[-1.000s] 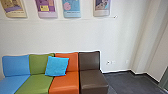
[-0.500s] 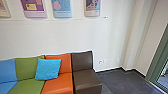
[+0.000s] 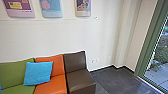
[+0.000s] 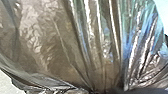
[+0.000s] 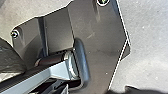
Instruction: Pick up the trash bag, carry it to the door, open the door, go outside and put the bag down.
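In the head view, a blue cushion [image 3: 38, 73] is propped on a multicoloured sofa [image 3: 80, 81], near green-framed glass [image 3: 158, 60]. In the left wrist view, the trash bag [image 4: 50, 37] is seen close up, its dark film drawn into pleats; whether it is pinched by the left gripper cannot be told. In the right wrist view, pale floor [image 5: 147, 50] is seen; the right gripper's state cannot be told.

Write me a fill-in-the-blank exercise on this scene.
The blue cushion leans against green and ____ backrests. The sofa's end seat nearest the tall frame is ____. That frame is ____. The trash bag looms largest in the ____ wrist view.

Missing words: orange; brown; green; left.
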You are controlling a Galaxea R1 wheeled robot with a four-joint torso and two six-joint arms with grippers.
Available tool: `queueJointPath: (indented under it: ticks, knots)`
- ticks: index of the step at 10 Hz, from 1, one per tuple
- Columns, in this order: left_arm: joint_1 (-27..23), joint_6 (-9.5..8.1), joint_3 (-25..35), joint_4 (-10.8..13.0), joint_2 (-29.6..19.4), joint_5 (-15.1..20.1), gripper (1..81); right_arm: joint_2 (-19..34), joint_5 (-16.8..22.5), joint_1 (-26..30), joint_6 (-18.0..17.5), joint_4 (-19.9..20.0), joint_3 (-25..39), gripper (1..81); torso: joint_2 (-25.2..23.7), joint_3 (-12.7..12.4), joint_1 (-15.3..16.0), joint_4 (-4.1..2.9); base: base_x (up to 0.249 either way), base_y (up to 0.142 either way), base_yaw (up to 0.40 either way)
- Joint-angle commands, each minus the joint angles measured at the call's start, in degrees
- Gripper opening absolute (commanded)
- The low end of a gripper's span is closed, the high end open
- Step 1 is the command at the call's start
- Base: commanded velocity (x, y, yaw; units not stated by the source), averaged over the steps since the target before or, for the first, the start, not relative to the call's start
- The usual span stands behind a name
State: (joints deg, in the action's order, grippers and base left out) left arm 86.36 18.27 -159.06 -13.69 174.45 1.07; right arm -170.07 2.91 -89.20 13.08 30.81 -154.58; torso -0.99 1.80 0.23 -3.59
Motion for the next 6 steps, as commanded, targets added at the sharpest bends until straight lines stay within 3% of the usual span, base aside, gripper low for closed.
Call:
queueJointPath:
  ticks: [1, 6]
  knots:
    - [-2.81, 0.79, -0.02, 0.33, 0.29, 4.11, 1.0, 0.06, 4.03, 2.57, 0.19, -0.13, -0.01, 81.1, 0.00, 0.00, 0.00, 0.00, 0.000, 0.000, -0.246]
    - [-3.07, 0.80, -0.10, 0.33, 0.38, 4.02, 1.0, -0.03, 4.03, 2.48, 0.19, -0.04, -0.01, 81.1, 0.00, -0.02, -0.02, 0.00, 0.000, 0.000, -0.247]
